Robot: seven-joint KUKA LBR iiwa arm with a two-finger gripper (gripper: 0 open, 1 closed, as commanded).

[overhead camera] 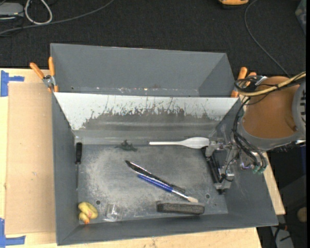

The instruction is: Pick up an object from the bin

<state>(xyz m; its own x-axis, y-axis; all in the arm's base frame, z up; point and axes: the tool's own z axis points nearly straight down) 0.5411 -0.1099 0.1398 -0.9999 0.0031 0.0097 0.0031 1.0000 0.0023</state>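
Grey metal bin (144, 71) carries every loose thing on its scuffed floor, well spread out rather than heaped. The arm (268, 112), in its orange-brown cover with cables at the wrist, comes over the bin's right rim. The gripper (221, 182) hangs low at the right edge of the floor, roughly midway between the far and near walls. Whether it is wide or narrow cannot be told, as its dark parts blend together there.

Nearest to it is a white plastic spoon (181, 143), lying along the far edge of the floor with its bowl at the right end, just beside the gripper's upper part. A blue pen (163, 185) lies slantwise in the middle of the floor, its pale tip pointing toward the near right corner. A black pen (139, 168) lies just beside it at nearly the same slant, on the side toward the far wall. A dark flat bar (180, 207) lies along the near edge, right of the middle, close to the blue pen's tip.

In the near left corner sits a small yellow lump (87, 211), with a clear plastic bit (111, 211) just to its right. A black-handled screwdriver lies against the left edge, and a tiny dark scrap (126, 146) lies at the far edge.
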